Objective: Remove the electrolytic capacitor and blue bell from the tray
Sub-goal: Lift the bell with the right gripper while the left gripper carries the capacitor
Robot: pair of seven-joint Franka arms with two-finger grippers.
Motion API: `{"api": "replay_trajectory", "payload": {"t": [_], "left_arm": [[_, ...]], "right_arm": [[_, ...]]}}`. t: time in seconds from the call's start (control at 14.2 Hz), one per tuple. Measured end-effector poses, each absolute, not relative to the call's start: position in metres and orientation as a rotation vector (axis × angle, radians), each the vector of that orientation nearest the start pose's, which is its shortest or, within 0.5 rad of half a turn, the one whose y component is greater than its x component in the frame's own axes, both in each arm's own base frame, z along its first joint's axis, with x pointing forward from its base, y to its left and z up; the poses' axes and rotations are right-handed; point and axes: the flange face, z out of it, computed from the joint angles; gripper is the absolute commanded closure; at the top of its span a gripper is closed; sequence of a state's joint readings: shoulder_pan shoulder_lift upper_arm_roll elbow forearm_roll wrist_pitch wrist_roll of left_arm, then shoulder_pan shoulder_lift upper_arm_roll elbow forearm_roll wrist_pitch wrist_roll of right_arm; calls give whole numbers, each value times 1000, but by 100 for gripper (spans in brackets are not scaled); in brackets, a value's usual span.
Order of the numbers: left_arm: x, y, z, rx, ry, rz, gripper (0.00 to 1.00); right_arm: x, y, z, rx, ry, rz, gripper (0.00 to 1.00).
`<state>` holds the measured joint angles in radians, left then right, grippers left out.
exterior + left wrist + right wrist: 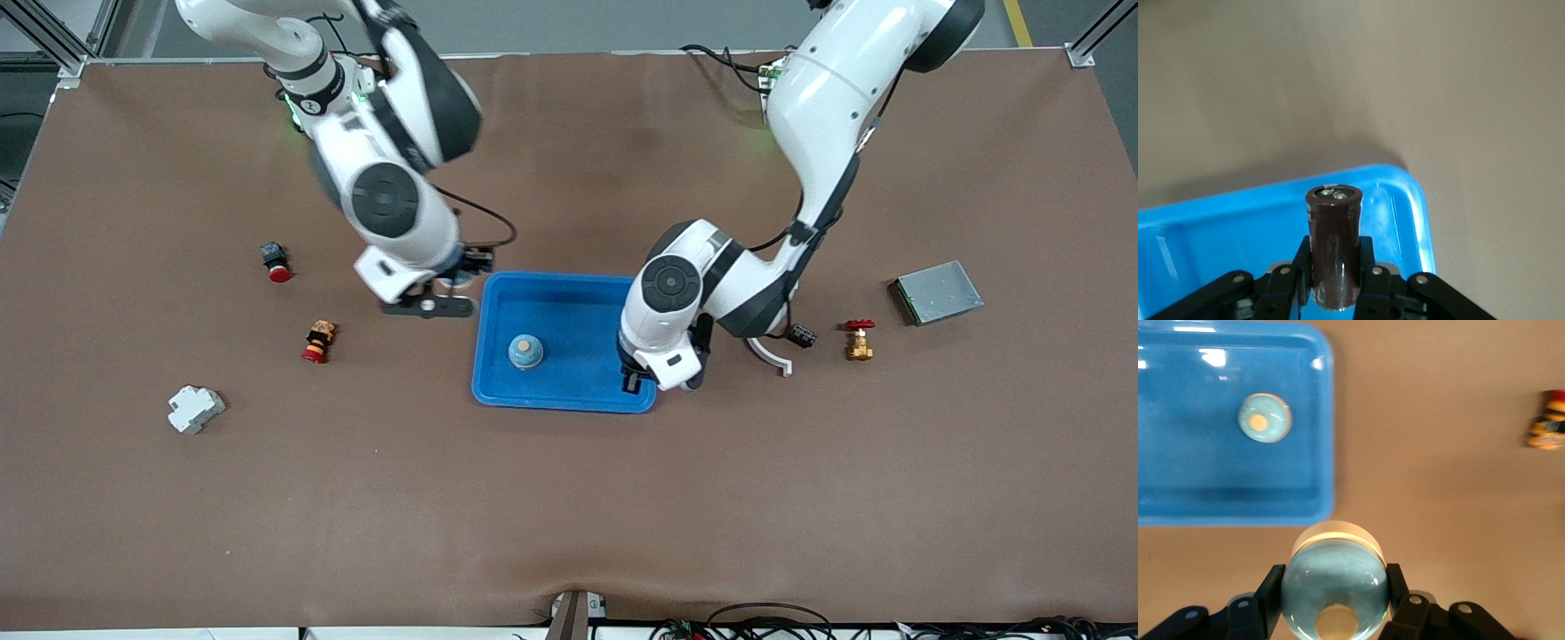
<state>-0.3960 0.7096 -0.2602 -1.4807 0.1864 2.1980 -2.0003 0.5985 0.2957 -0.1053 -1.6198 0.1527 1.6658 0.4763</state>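
Left end effector point(1335, 283) clamps a dark brown cylindrical capacitor point(1334, 247) over the blue plastic tray point(569, 307); right end effector point(1334, 603) grips a pale blue domed bell point(1334, 587) beside it.

Capacitor point(1333, 247) base hidden between left hand point(1333, 280) fingers; held bell point(1334, 590) cut off at frame edge

glossy blue plastic tray point(569, 398); matt brown cloth table cover point(569, 498); smooth dark-brown capacitor point(1333, 247) with shiny metal terminals; glossy pale-blue bell point(1334, 590).
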Motion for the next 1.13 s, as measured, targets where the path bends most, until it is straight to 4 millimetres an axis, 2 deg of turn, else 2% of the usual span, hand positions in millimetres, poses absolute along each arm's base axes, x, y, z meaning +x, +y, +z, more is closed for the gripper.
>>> {"api": "replay_trajectory", "payload": {"t": [0.14,0.21,0.35,0.42,0.49,0.71,0.85,1.13], "left_arm": [[600,-382,302,-2507,-1873,-2,100],[605,-364,318,-2483,-1870,-2,100],[616,-324,338,-2463,-1866,37,100],[618,-305,340,-2471,-1848,57,100],[619,-287,339,-2482,-1818,71,100],[618,-227,333,-2534,-1678,104,100],[614,-179,330,-2577,-1567,132,100],[606,-88,327,-2654,-1389,191,100]], "right_arm": [[549,248,463,-3087,-43,473,80],[556,215,471,-3066,-83,488,81],[570,156,472,-3060,-147,493,82],[575,133,468,-3097,-173,493,82],[579,120,464,-3135,-204,491,82],[586,108,455,-3172,-310,448,82],[595,85,443,-3157,-379,409,82],[605,16,383,-3133,-471,282,82]]}}
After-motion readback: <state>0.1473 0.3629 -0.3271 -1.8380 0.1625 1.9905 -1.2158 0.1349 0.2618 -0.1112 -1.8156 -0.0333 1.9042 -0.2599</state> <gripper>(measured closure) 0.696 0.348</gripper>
